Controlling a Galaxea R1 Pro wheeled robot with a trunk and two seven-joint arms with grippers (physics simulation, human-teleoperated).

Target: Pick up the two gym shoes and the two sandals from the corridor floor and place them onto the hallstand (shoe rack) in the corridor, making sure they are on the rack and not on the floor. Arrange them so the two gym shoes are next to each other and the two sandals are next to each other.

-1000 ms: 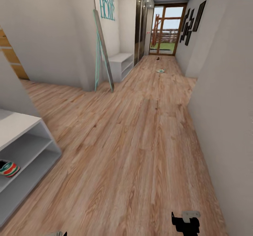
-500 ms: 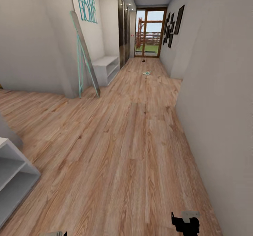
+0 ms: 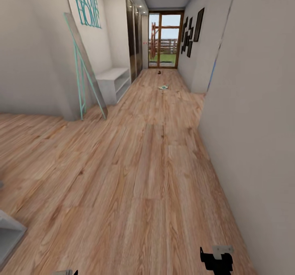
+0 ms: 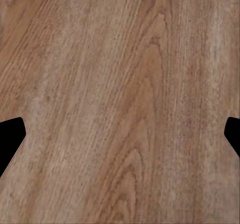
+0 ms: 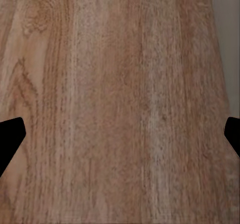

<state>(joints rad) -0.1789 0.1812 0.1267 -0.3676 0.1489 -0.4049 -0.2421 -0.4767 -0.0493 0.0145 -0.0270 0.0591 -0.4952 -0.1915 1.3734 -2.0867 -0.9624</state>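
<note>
Transit | we see both grippers, left [image 4: 120, 134] and right [image 5: 120, 134], spread and empty over floor [image 3: 135, 176] | gym shoe [image 3: 163, 87] and sandal [image 3: 159, 72] lie far ahead, awaiting pickup

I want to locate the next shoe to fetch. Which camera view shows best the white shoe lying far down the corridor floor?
The head view: the white shoe lies far ahead on the corridor floor, small, before the glass door. Both wrist views look straight down at bare planks between open fingers, without it.
</note>
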